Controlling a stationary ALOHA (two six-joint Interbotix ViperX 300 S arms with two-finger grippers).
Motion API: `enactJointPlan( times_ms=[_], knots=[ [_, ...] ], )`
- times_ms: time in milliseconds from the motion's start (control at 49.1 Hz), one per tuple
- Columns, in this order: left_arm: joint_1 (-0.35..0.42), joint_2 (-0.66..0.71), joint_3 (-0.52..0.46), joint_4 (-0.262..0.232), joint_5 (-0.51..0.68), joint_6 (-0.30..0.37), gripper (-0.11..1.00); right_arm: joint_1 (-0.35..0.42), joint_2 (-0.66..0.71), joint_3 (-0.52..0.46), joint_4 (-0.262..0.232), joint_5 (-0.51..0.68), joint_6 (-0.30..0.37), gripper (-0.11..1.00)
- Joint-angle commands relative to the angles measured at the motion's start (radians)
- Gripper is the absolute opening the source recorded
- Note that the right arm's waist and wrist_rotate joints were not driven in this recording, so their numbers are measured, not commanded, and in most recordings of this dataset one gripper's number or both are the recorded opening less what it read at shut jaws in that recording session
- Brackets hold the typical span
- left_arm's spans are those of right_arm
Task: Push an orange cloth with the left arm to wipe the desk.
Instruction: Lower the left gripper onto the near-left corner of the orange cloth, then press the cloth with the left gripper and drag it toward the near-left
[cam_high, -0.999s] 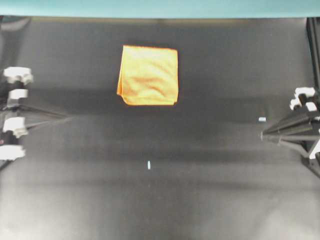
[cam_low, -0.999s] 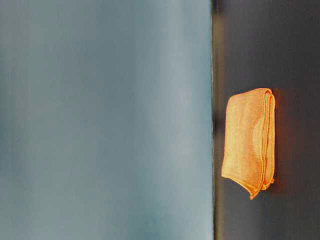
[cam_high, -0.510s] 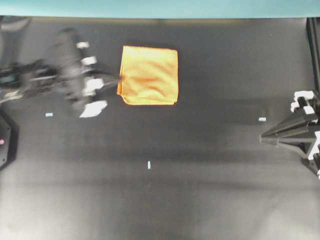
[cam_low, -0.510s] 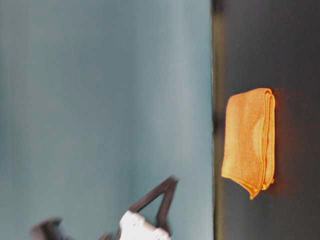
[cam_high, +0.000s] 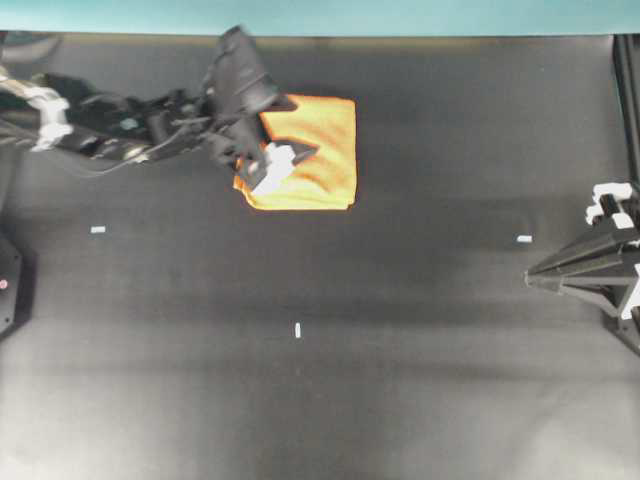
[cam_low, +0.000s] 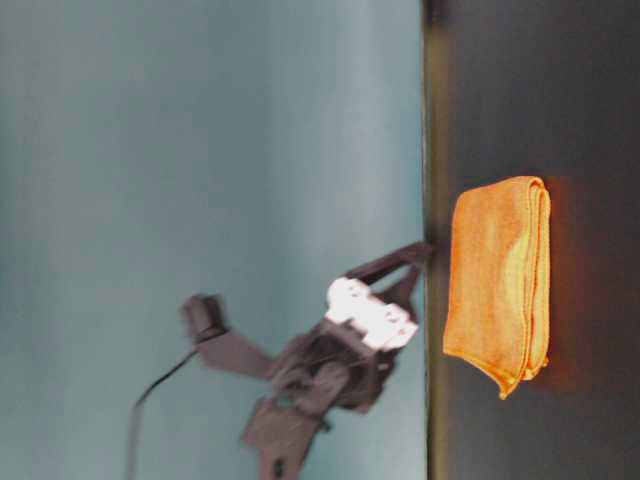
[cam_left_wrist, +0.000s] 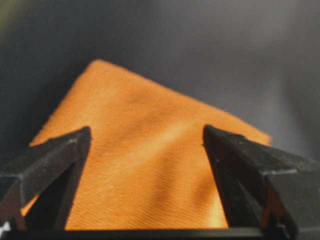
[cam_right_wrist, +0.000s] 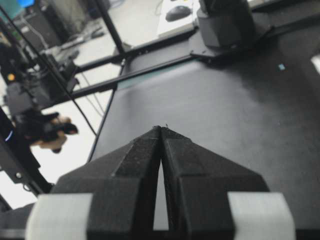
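The orange cloth (cam_high: 325, 155) lies folded on the black desk (cam_high: 300, 400), at the back centre near the teal edge strip (cam_high: 320, 15). It also shows in the table-level view (cam_low: 497, 280) and fills the left wrist view (cam_left_wrist: 150, 165). The left arm reaches in from the left. Its left gripper (cam_high: 298, 128) is open over the cloth's left part, with one black finger (cam_left_wrist: 55, 160) on each side of the cloth surface. It does not touch the cloth. The right gripper (cam_high: 530, 272) rests at the right edge, shut and empty (cam_right_wrist: 161, 129).
Small white tape marks sit on the desk at the left (cam_high: 98, 229), the centre (cam_high: 298, 330) and the right (cam_high: 524, 238). Black frame bars run along the right edge (cam_high: 628, 90). An arm base (cam_right_wrist: 225, 20) stands at the far end in the right wrist view.
The left arm has swung from the left edge up and to the right, and its open gripper now sits over the cloth's left part. The cloth and right arm have not moved.
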Motion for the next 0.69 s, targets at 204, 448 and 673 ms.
enactJointPlan(
  times_ms=[204, 448, 673],
  knots=[
    [0.029, 0.114, -0.034, 0.003, 0.008, -0.006, 0.86, 0.000, -0.006, 0.008, 0.000, -0.003, 0.002, 0.00],
    [0.015, 0.112, -0.011, 0.005, 0.032, -0.002, 0.86, 0.000, -0.011, 0.011, 0.000, -0.003, 0.000, 0.00],
    [-0.046, 0.084, 0.034, 0.005, 0.032, 0.011, 0.86, -0.002, -0.023, 0.012, 0.000, 0.000, 0.000, 0.00]
  ],
)
